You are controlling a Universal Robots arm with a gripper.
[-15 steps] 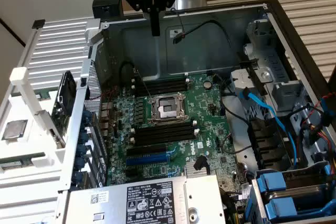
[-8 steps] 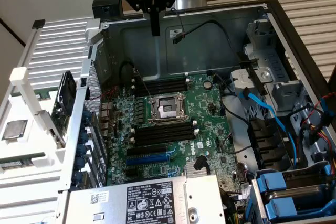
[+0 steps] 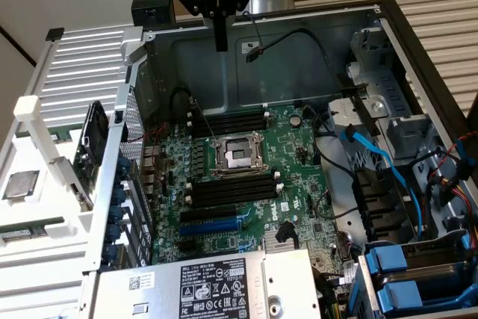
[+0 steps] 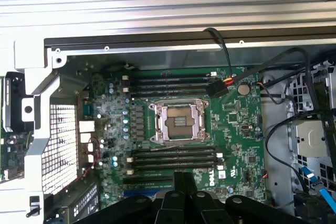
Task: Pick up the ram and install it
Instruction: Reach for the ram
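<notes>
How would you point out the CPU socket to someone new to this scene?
Look inside the open computer case, at the green motherboard. The CPU socket sits near its middle, between two banks of long black slots. It alone is square, with a silver metal frame.

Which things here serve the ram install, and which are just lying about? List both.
Job: black shut gripper; long black memory slots with white end clips; thin green stick, probably the ram, in the white rack.
Lying about: blue flat cables; grey square chip; silver labelled box.
</notes>
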